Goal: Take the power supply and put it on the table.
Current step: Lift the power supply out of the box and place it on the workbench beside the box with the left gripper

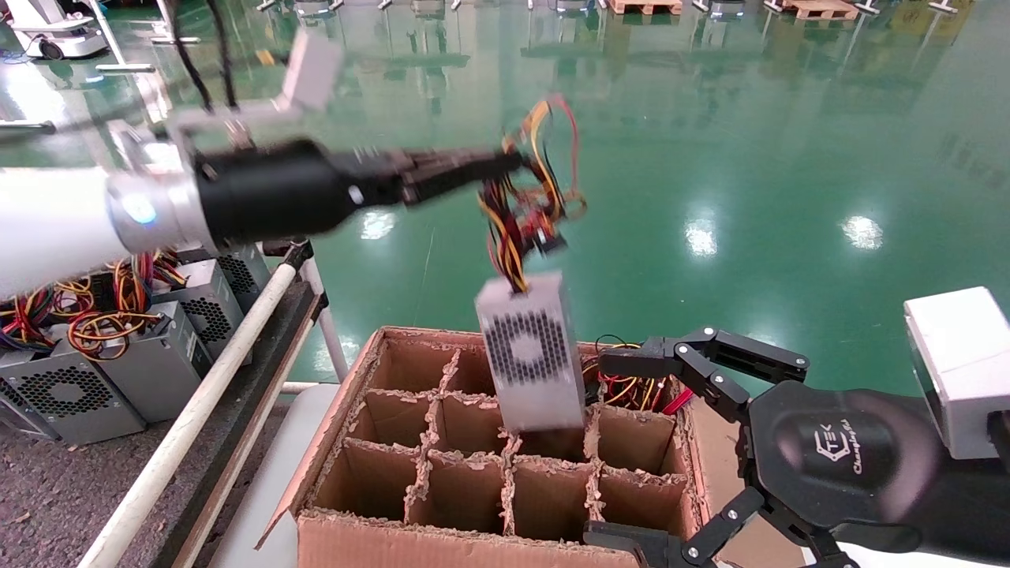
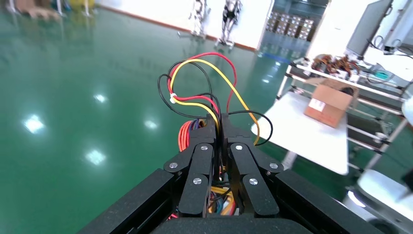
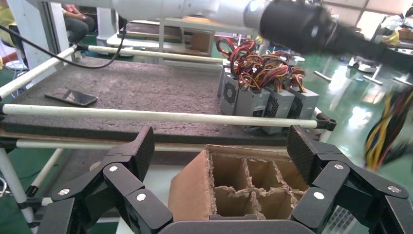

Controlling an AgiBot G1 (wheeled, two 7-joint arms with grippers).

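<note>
Nearest the head camera, the right claw [image 1: 631, 450] idles wide open and empty at the box's [image 1: 442, 544] near right corner; its housing reads "TEK" above a cursive word I cannot make out. Higher up, the left claw [image 1: 505, 163] is clamped on the wires [image 1: 529, 197], and the supply [image 1: 530, 351] dangles from them above the box's far cells, clear of the dividers. It should travel slowly leftward over the rail [image 1: 205, 394] so the hanging body does not swing, then lower onto bare surface [image 1: 47, 489] near the other supplies [image 1: 118, 371] before release.
</note>
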